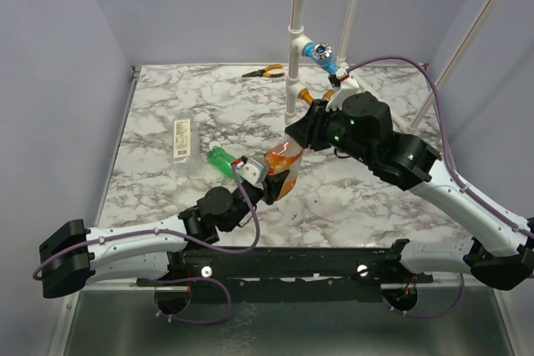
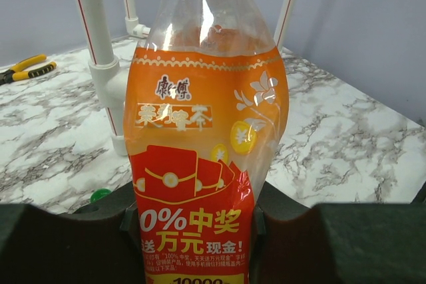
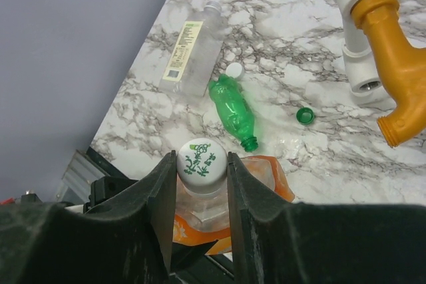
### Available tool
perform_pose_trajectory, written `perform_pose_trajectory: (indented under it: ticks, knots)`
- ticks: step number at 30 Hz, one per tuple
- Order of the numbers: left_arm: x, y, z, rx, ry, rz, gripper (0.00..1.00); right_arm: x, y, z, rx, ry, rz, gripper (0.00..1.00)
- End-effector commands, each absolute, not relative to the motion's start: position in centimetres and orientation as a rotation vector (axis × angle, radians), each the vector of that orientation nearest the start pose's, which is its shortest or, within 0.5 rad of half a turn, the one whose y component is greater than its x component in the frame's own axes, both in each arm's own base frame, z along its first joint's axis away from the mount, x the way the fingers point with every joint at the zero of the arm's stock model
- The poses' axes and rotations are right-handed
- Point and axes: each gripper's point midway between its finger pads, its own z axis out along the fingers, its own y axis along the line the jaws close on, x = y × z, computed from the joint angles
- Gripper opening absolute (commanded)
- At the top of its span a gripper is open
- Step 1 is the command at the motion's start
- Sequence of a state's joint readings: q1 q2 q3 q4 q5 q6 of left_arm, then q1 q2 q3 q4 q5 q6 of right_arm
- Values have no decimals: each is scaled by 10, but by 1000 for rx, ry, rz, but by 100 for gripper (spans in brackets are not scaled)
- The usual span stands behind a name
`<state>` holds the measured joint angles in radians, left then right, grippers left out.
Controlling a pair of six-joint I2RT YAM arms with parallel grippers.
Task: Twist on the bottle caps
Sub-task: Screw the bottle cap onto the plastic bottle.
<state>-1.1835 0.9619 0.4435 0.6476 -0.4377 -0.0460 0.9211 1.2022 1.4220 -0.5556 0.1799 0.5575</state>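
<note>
left end effector (image 2: 193, 221) grips the orange bottle (image 2: 206, 131) low down; right end effector (image 3: 200, 172) pinches the white cap (image 3: 198, 156) on its neck. green bottle (image 3: 233, 114) lies on the tabletop (image 3: 319, 164).

Centre frame: my left gripper (image 1: 269, 188), reaching from lower left, clamps the orange bottle (image 1: 284, 174); my right gripper (image 1: 292, 137), reaching from the right, pinches its white cap (image 3: 202, 158).

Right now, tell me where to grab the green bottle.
Grip the green bottle across its mid-body, coming down from above. It lies flat on its side, uncapped, so the fingers should straddle its long axis, clear of the white cap by its base.
</note>
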Motion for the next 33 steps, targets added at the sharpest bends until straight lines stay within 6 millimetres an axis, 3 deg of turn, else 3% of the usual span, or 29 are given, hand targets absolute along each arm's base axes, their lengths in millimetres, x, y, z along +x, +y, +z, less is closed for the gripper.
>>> perform_pose_trajectory:
  ticks: [1, 14, 33]
  knots:
    - [191, -304, 335, 390, 1197, -815, 0, 226, 292, 299, -260, 2179, 701, 20]
    - [192, -315, 333, 432, 1232, -809, 0, 233, 288, 293, -288, 2181, 569, 18]
    - [185, -314, 344, 418, 1225, -948, 0, 221, 301, 299, -420, 2110, 624, 17]
